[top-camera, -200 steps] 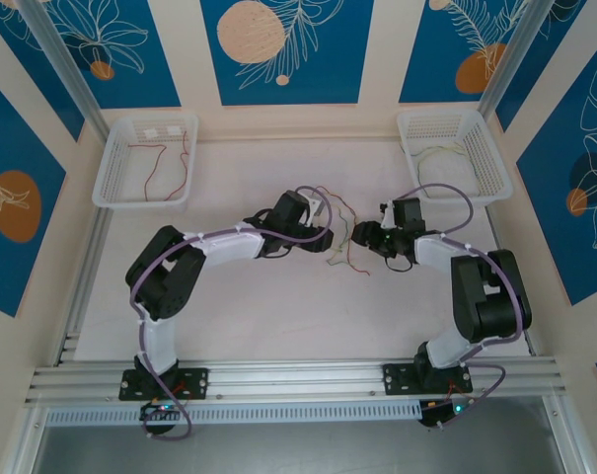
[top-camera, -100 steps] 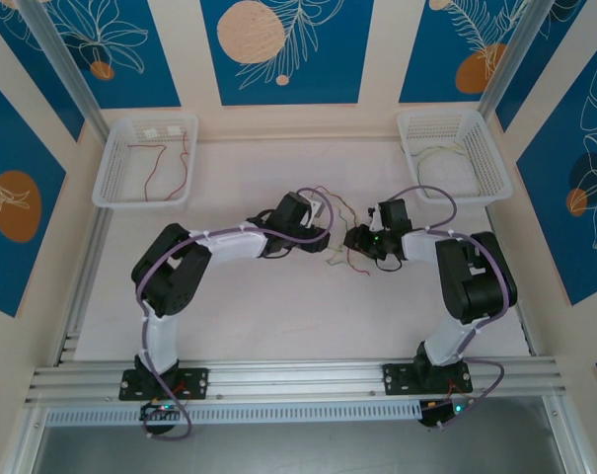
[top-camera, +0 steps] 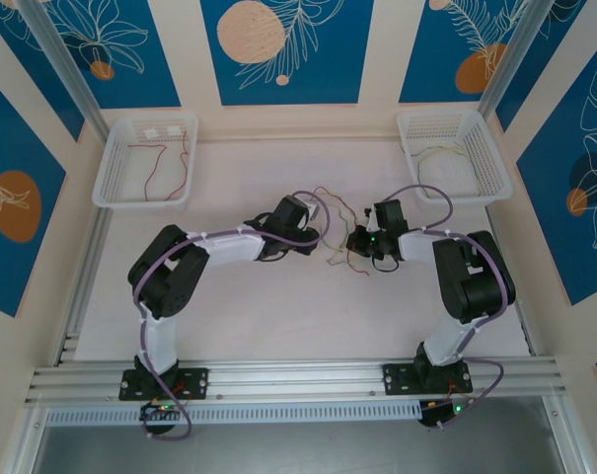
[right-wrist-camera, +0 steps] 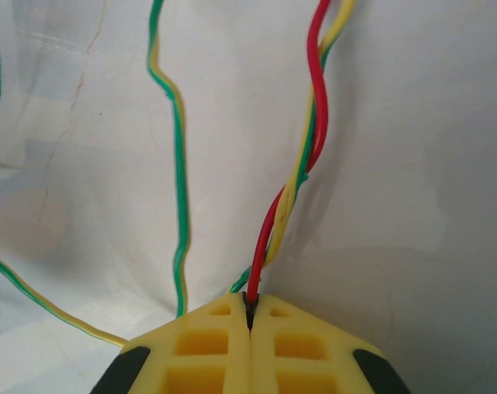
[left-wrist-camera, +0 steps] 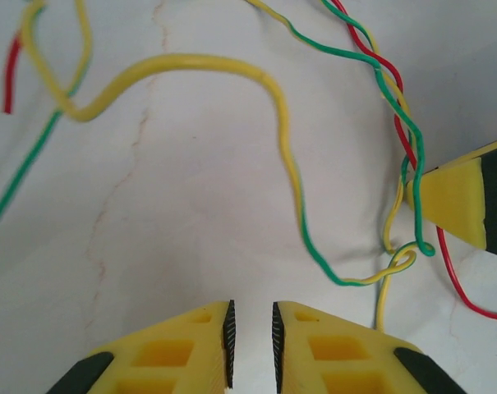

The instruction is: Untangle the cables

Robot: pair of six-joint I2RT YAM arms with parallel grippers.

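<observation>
A: Where do we find the thin, wavy red, green and yellow cables (top-camera: 339, 253)?

B: We see them lying loose on the white table (top-camera: 239, 316) at the centre of the overhead frame, between the two arm tips, with strands twisted round one another

A: And the right claw (right-wrist-camera: 250, 310)?

B: Its yellow fingers are pressed together at the bottom of its wrist frame. They pinch a red strand of the cables, and the twisted bundle runs from there towards the upper right

A: The left claw (left-wrist-camera: 252, 332)?

B: At the bottom centre of its wrist frame we see the jaws parted by a narrow slit, with nothing between them. A green-and-yellow loop lies just above and to the right

A: Anything else?

B: We note a white mesh basket (top-camera: 109, 158) at the upper left of the overhead frame and a second white basket (top-camera: 492, 158) at the upper right, each with thin wire inside
</observation>
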